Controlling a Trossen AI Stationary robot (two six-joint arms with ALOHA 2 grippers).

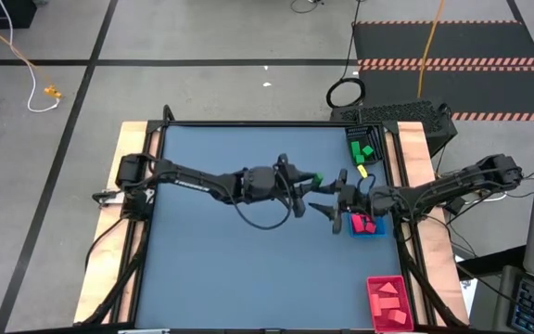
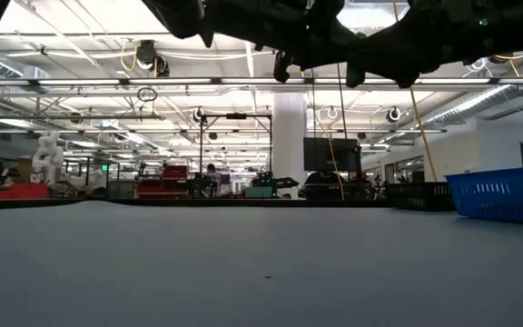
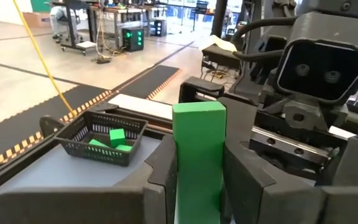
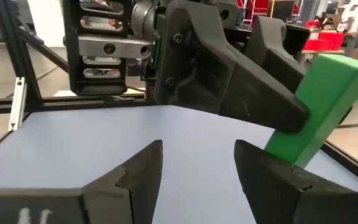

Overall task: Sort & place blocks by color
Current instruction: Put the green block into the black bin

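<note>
My left gripper (image 1: 311, 180) reaches level over the middle of the table and is shut on a green bar block (image 3: 197, 155). My right gripper (image 4: 197, 168) faces it from the table's right side, open. Its fingers stand just short of the green bar (image 4: 328, 99), which lies in front of one fingertip, and nothing is between them. More green blocks lie in a black basket (image 1: 364, 148) at the far right. Red blocks lie in a blue tray (image 1: 367, 225) below the right gripper. My left gripper pinches the green bar's two long sides (image 3: 194, 186) between its two fingers. The fingers come level from the table's left and lie across the bar. The bar stands about upright, its top end (image 3: 197, 115) rising past the fingers, clear of the table.
A red tray (image 1: 387, 301) with red and pink pieces sits at the near right corner. The black basket (image 3: 101, 140) and the blue tray (image 2: 507, 195) line the right edge. The blue table top (image 1: 221, 269) lies bare to the left and near side.
</note>
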